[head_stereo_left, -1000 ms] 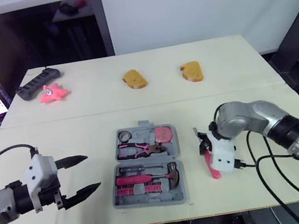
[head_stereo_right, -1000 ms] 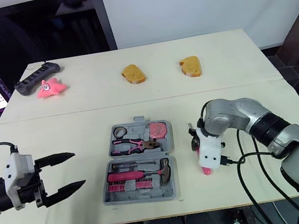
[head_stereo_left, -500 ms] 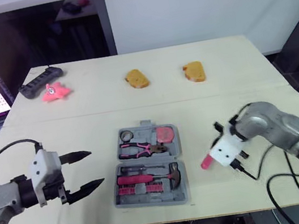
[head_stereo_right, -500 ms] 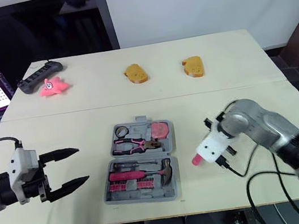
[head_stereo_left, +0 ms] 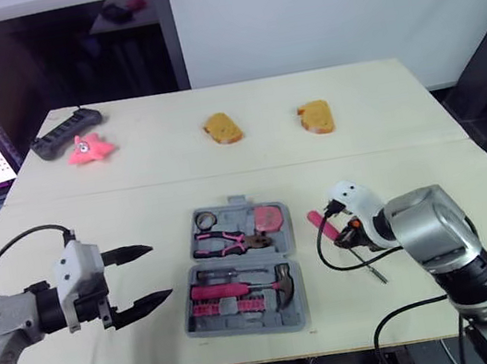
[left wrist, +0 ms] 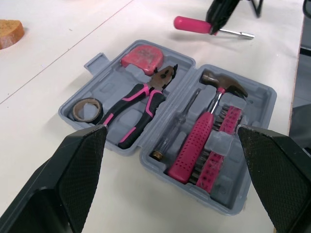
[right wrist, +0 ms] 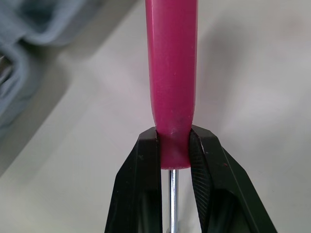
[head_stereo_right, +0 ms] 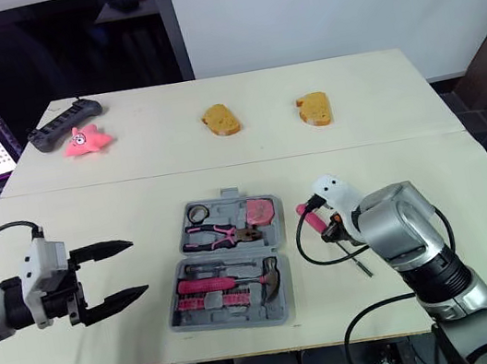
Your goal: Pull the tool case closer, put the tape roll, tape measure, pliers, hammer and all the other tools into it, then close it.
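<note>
Looking down from my head, I see the case (head_stereo_left: 246, 328) lying open on the table (head_stereo_left: 134, 200), in front of me and between my arms. Its far half holds the tape roll (head_stereo_left: 204, 219), pliers (head_stereo_left: 230, 240) and tape measure (head_stereo_left: 269, 218); the near half holds the hammer (head_stereo_left: 251, 285). My left gripper (head_stereo_left: 160, 271) hovers beside the case's left edge, apart from it, with its jaws spread wide and nothing between them. My right gripper (head_stereo_left: 342, 237) sits just right of the case, clamped on a screwdriver (head_stereo_left: 319, 223). The pink handle points toward the case and the steel shaft slants back toward me.

From my left wrist, my two fingers (left wrist: 80, 160) stand far apart, and the whole open case shows between them. The tape roll sits in its round pocket with the pliers next to it and the tape measure at the far corner. The hammer lies in the other half, between a slim driver (left wrist: 177, 128) and a row of pink bits (left wrist: 221, 160). Beyond the case, my right gripper carries the screwdriver above the table.

From my right wrist, my fingers (right wrist: 141, 179) pinch the shaft end of the pink handle, narrow and tight on it. The shaft runs back between them. A grey corner of the case lies off to one side, not touching the screwdriver.
</note>
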{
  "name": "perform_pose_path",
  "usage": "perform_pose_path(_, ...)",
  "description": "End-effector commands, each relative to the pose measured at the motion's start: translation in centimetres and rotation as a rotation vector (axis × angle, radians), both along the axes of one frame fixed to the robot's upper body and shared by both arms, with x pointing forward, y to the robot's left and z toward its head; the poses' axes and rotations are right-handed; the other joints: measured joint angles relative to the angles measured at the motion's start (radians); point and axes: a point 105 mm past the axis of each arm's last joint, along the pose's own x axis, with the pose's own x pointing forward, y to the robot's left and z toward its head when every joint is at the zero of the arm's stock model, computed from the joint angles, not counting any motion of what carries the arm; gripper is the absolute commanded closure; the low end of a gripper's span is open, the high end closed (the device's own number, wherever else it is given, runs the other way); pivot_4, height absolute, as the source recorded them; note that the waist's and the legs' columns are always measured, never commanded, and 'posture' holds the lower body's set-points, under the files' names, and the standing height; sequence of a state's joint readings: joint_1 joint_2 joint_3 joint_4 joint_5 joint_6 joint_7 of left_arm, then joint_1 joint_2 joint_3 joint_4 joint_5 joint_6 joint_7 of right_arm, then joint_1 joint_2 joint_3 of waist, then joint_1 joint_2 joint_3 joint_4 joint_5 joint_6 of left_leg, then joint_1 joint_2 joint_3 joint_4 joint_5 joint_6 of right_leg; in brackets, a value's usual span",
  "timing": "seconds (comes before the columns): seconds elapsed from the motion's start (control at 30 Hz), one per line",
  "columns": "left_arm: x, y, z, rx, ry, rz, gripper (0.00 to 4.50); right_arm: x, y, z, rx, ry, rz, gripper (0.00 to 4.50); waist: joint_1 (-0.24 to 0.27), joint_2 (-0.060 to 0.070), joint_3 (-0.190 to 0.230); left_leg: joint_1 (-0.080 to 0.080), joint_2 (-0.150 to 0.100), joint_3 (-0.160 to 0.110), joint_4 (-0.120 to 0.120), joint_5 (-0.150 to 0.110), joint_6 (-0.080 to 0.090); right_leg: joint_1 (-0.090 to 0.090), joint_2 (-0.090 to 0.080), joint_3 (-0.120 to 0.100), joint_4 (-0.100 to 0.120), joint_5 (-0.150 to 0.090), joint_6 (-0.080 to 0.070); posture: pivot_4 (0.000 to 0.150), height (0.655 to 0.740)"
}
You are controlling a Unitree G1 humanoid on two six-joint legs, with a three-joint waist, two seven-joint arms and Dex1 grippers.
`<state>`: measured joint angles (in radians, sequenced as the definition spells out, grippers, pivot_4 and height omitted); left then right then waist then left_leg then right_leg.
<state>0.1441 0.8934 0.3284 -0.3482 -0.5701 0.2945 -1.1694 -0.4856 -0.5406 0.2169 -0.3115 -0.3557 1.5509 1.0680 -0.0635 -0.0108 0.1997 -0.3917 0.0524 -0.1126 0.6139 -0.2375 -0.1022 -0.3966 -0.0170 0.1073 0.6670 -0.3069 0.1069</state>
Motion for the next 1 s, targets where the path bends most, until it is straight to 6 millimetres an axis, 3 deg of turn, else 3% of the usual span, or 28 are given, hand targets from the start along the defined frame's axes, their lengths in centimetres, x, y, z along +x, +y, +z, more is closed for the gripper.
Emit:
perform_pose_path(0.03,-0.1,0.2,0.8,0.025,-0.039,-0.007,0.00,0.4,0.0,-1.2,0.007,-0.004,-0.081,4.22,-0.004,-0.002,-0.001,0.000,0.000,0.000,0.000,0.000,0.000,0.000,0.000,0.000,0.000,0.000,0.000,0.150,0.7400)
perform_pose_path(0.23,-0.1,0.3,0.9,0.029,-0.041,-0.006,0.00,0.9,0.4,-2.5,0.001,-0.026,-0.116,4.22,-0.008,-0.015,-0.009,0.000,0.000,0.000,0.000,0.000,0.000,0.000,0.000,0.000,0.000,0.000,0.000,0.150,0.7400)
perform_pose_path(0.37,0.1,0.2,0.9,0.029,-0.042,-0.007,0.00,1.0,0.4,-2.5,-0.002,-0.042,-0.114,2.27,-0.007,-0.015,-0.009,0.000,0.000,0.000,0.000,0.000,0.000,0.000,0.000,0.000,0.000,0.000,0.000,0.150,0.7400)
perform_pose_path(0.5,0.3,0.2,0.9,0.024,-0.039,-0.012,0.00,1.2,0.2,-0.6,0.061,-0.071,-0.133,0.36,-0.006,-0.014,-0.009,0.001,0.000,0.000,0.000,0.000,0.000,0.000,0.000,0.000,0.000,0.000,0.000,0.150,0.7400)
perform_pose_path(0.53,0.4,0.2,0.9,0.023,-0.038,-0.014,0.00,1.2,0.1,0.0,0.065,-0.088,-0.120,0.06,-0.006,-0.013,-0.008,0.001,0.000,0.000,0.000,0.000,0.000,0.000,0.000,0.000,0.000,0.000,0.000,0.150,0.7400)
perform_pose_path(0.7,0.6,0.3,0.9,0.019,-0.036,-0.022,0.00,1.7,-0.9,3.4,0.152,-0.196,-0.025,0.06,-0.005,-0.008,-0.005,-0.001,0.000,0.000,-0.001,0.000,0.000,-0.001,0.000,0.000,0.000,0.000,0.000,0.150,0.7400)
perform_pose_path(0.77,0.8,0.3,0.8,0.017,-0.036,-0.030,0.00,2.1,-0.8,5.5,0.217,-0.304,0.061,0.06,-0.006,-0.007,-0.004,-0.001,0.000,0.000,-0.001,0.000,0.000,-0.001,0.000,0.000,0.000,0.000,0.000,0.150,0.7400)
perform_pose_path(0.87,1.0,0.2,0.9,0.013,-0.048,-0.038,0.00,2.9,-1.8,7.0,0.177,-0.504,0.089,0.06,-0.007,-0.007,-0.004,-0.001,0.000,0.000,-0.001,0.000,0.000,-0.001,0.000,0.000,0.000,0.000,0.000,0.150,0.7400)
perform_pose_path(0.97,1.1,0.2,1.0,0.007,-0.056,-0.043,0.00,2.3,-3.1,5.7,0.092,-0.573,0.107,0.06,-0.003,-0.008,-0.005,-0.001,0.000,0.001,-0.001,0.000,0.001,-0.001,0.000,0.000,-0.001,-0.001,0.001,0.150,0.7400)
perform_pose_path(1.0,1.1,0.2,1.1,0.000,-0.053,-0.044,0.00,1.8,-3.1,4.7,0.111,-0.523,0.105,0.06,-0.003,-0.008,-0.004,-0.001,0.000,0.001,-0.001,0.000,0.001,-0.001,0.000,0.000,-0.001,-0.001,0.001,0.150,0.7400)
